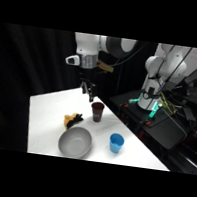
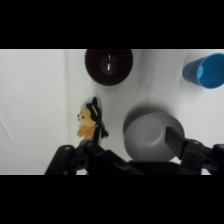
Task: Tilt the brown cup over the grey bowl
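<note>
a white robot arm's two-finger gripper (image 1: 89,91), fingers apart and empty, hangs just upper left of the small dark brown plastic cup (image 1: 97,111) standing upright at frame centre, above the wide light-grey bowl (image 1: 75,142); the approach is in hand, and grasping the cup looks next.

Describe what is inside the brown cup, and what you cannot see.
In the wrist view, the brown cup shows a dark interior with one small bright glint; whether that is an object or a reflection cannot be told.
</note>
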Available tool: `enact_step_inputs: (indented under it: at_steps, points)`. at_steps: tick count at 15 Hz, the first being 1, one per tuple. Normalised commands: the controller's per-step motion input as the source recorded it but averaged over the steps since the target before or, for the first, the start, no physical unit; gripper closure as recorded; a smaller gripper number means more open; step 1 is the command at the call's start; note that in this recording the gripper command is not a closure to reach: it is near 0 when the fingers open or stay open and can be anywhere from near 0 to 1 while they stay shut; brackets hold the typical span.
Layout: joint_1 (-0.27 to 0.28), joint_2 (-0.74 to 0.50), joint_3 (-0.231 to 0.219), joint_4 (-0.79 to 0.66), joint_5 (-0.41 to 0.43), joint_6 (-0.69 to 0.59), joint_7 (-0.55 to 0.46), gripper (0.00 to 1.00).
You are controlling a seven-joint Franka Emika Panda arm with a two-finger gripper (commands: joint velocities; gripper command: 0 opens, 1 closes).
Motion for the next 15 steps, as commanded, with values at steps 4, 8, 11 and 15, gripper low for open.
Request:
enact_step_inputs:
  at_steps: [4, 8, 11, 15]
  points:
    - [-0.015, -0.01, 0.024, -0.01, 0.014, 0.01, -0.02, 0.00]
    - [-0.021, -0.14, 0.018, -0.19, 0.029, 0.07, -0.01, 0.00]
    - [-0.048, -0.28, -0.006, -0.39, 0.073, 0.19, -0.01, 0.00]
    - [-0.051, -0.26, -0.013, -0.40, 0.144, 0.26, 0.02, 0.00]
